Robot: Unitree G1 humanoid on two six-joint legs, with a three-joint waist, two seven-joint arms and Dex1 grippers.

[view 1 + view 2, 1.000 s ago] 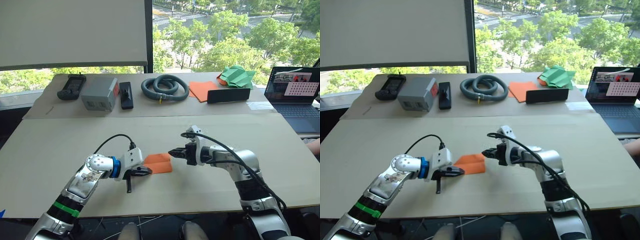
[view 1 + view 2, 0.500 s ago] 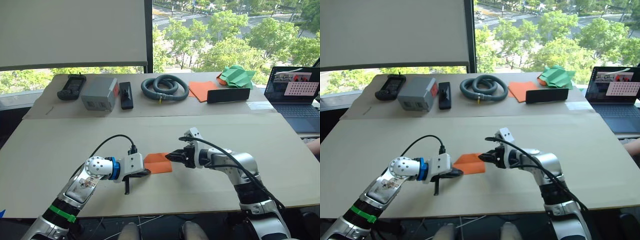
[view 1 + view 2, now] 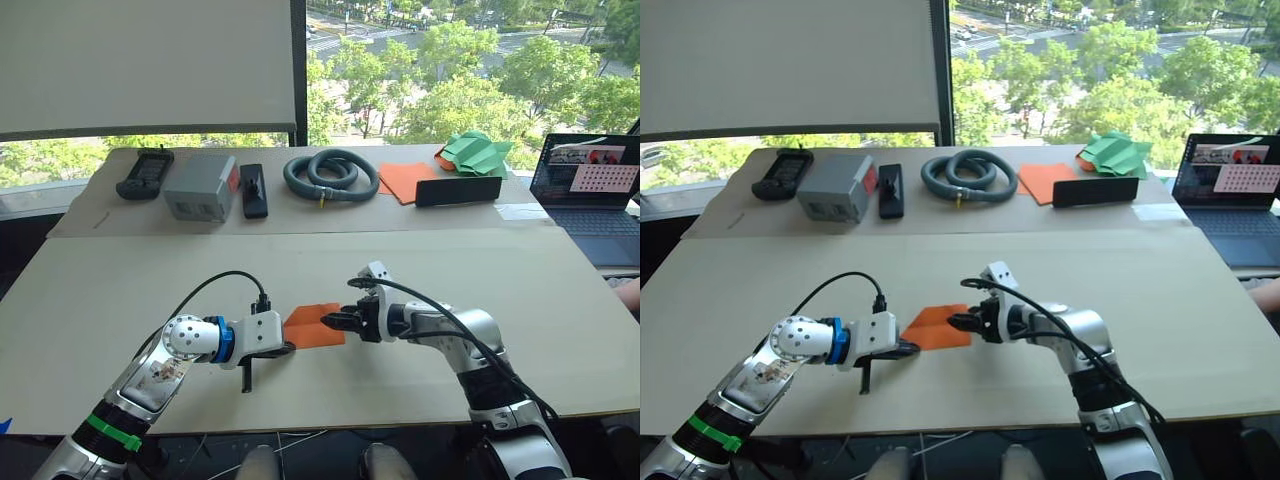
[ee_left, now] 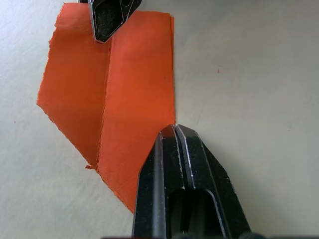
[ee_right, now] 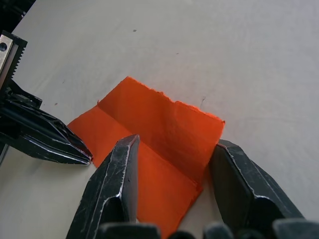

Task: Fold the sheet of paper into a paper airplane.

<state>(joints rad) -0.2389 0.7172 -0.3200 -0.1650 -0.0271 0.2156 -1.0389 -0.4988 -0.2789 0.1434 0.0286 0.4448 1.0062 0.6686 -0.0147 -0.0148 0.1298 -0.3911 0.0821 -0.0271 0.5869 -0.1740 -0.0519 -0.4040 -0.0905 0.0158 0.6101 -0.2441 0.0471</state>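
Currently thin creased orange sheet of paper (image 3: 315, 325) lies flat betw. closed left gripper (image 4: 174, 130) pinning its edge & spread right gripper (image 5: 172, 149) straddling the far edge; risk: the pin slips, the sheet skews w/ the crease.

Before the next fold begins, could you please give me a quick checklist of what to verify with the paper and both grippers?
1. Sheet of paper lies flat on the table: ok.
2. Centre crease visible: ok.
3. Left gripper shut, tips at the paper's edge: ok.
4. Right gripper open, straddling the paper's end: ok.
5. Whether the left tips actually press the paper down: cannot tell.
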